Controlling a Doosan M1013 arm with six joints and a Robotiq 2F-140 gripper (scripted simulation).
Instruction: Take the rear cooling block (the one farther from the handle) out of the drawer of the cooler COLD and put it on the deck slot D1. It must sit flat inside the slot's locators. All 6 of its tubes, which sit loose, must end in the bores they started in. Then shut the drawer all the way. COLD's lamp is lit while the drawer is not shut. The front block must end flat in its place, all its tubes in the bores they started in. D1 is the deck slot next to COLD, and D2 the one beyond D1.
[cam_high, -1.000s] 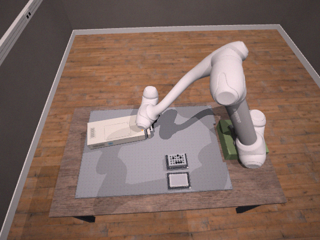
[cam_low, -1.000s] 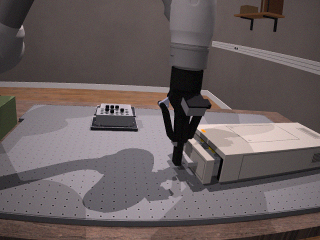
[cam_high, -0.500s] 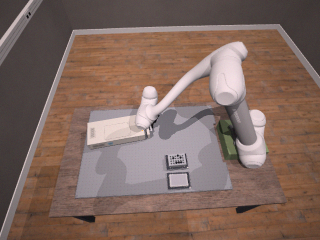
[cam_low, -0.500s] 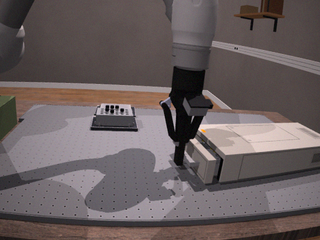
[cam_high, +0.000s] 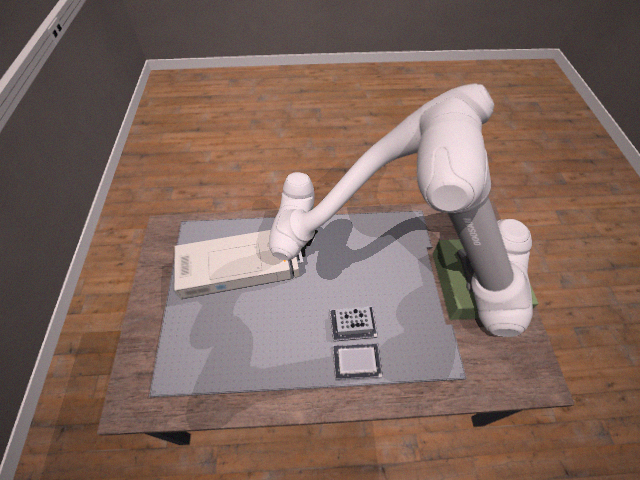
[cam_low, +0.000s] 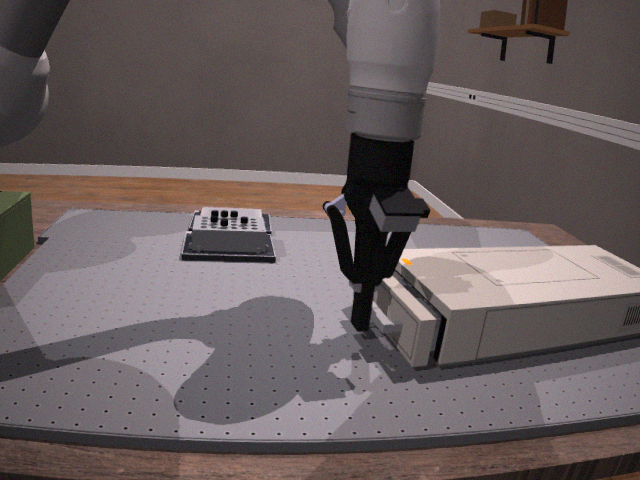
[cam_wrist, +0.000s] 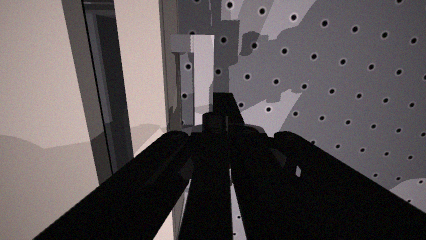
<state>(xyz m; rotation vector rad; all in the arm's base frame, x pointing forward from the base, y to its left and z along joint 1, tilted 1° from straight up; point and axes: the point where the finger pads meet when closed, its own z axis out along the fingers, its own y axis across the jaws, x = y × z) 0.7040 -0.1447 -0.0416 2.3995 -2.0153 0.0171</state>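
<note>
The cooler COLD (cam_high: 232, 258) (cam_low: 542, 310) (cam_wrist: 40, 75) has its drawer front (cam_low: 423, 330) (cam_wrist: 140, 65) standing out by a narrow gap. Its lamp (cam_high: 284, 260) (cam_low: 406, 261) is lit orange. My gripper (cam_low: 360, 324) (cam_wrist: 221, 108) is shut and empty, fingers pointing down at the drawer's handle (cam_wrist: 203, 75); contact cannot be told. A grey block (cam_high: 354, 319) (cam_low: 227, 240) with several black-capped tubes sits in deck slot D1 (cam_low: 227, 256), looking flat. Slot D2 (cam_high: 357, 360), beyond it, holds no block. The front block is hidden inside COLD.
A green base block (cam_high: 457, 289) (cam_low: 12, 227) stands under the arm at the table's right in the top view. A perforated grey deck (cam_high: 289, 335) (cam_low: 129, 320) bears the cooler and slots. A wall shelf (cam_low: 516, 31) is far behind.
</note>
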